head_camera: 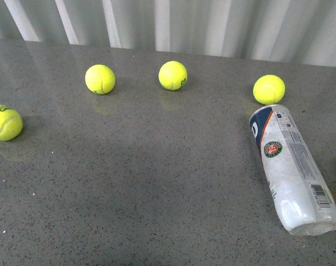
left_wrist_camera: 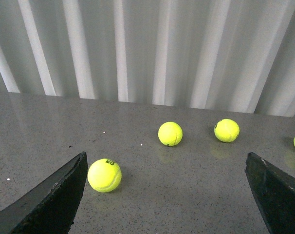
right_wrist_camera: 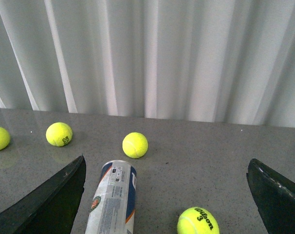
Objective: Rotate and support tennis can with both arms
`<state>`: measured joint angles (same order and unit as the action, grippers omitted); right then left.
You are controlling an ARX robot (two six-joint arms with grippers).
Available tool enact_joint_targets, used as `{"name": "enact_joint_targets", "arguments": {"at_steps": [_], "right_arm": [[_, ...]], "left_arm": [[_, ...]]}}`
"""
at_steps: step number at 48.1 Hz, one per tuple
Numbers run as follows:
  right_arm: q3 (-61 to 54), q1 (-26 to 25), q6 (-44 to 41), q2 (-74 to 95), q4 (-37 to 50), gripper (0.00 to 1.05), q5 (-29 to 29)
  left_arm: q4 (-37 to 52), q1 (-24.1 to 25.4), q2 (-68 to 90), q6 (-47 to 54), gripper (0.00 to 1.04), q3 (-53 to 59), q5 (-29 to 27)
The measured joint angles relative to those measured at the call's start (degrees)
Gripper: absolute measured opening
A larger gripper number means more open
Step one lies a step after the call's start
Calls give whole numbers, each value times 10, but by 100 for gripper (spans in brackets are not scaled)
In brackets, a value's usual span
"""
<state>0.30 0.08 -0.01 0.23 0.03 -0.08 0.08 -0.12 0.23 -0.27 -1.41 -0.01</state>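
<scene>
The tennis can (head_camera: pixel 291 167) lies on its side at the right of the grey table, its blue end toward the back and its clear end toward the front edge. Neither arm shows in the front view. In the right wrist view the tennis can (right_wrist_camera: pixel 113 199) lies between the spread black fingers, close to one finger (right_wrist_camera: pixel 50 204), and my right gripper (right_wrist_camera: pixel 166 195) is open. The left wrist view does not show the can; my left gripper (left_wrist_camera: pixel 166 195) is open over the table with a tennis ball lying between its fingers (left_wrist_camera: pixel 52 197).
Several yellow-green tennis balls lie on the table: one at the far left (head_camera: pixel 4 122), two at the back (head_camera: pixel 100 79) (head_camera: pixel 173 75), one just behind the can (head_camera: pixel 269 89). Another ball (right_wrist_camera: pixel 196 222) lies beside the can in the right wrist view. A white corrugated wall (head_camera: pixel 168 22) backs the table.
</scene>
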Motion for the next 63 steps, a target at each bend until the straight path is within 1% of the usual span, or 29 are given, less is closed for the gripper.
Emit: {"name": "enact_joint_targets", "arguments": {"at_steps": [52,54,56,58,61,63], "right_arm": [[0,0,0,0,0,98,0],[6,2,9,10,-18,97,11],[39,2,39,56,-87,97,43],[72,-4,60,130,-120,97,67],[101,-4,70,227,-99,97,91],[129,-1,67,306,-76,97,94]], "left_arm": [[0,0,0,0,98,0,0],[0,0,0,0,98,0,0],[0,0,0,0,98,0,0],[0,0,0,0,98,0,0],[0,0,0,0,98,0,0],[0,0,0,0,98,0,0]]}}
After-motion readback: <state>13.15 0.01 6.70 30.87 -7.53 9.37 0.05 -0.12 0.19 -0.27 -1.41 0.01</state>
